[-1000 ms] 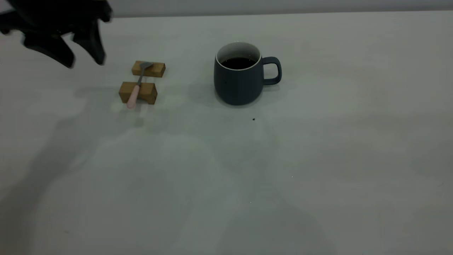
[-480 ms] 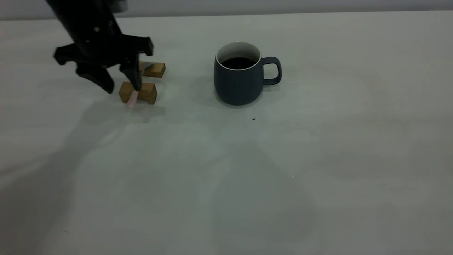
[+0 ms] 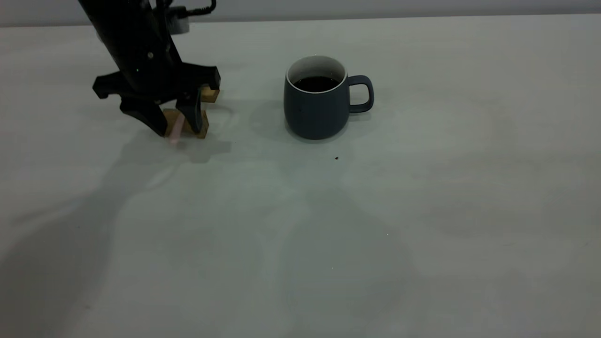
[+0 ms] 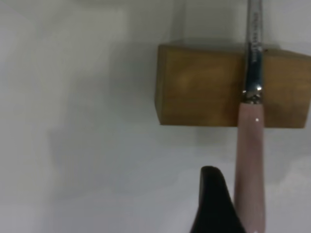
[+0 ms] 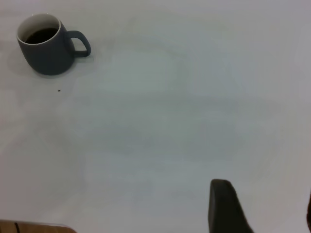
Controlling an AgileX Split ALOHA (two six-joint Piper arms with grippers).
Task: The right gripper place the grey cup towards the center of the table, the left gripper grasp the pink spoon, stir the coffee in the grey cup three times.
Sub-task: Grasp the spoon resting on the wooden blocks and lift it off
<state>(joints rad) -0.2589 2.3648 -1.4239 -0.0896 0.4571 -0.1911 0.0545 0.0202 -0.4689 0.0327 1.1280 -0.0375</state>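
Left end effector (image 3: 175,122) is down over the wooden blocks (image 3: 196,123) with fingers spread either side of the pink spoon (image 3: 177,127), nothing pinched, and the grey cup (image 3: 315,109) of coffee (image 3: 317,83) sits mid-bench (image 3: 422,197).

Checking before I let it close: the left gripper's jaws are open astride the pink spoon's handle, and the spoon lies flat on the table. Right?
Not quite. The left gripper does stand with open jaws astride the handle of the pink spoon, but the spoon is not flat on the table: it lies propped across two wooden blocks. The exterior and left wrist views show this.
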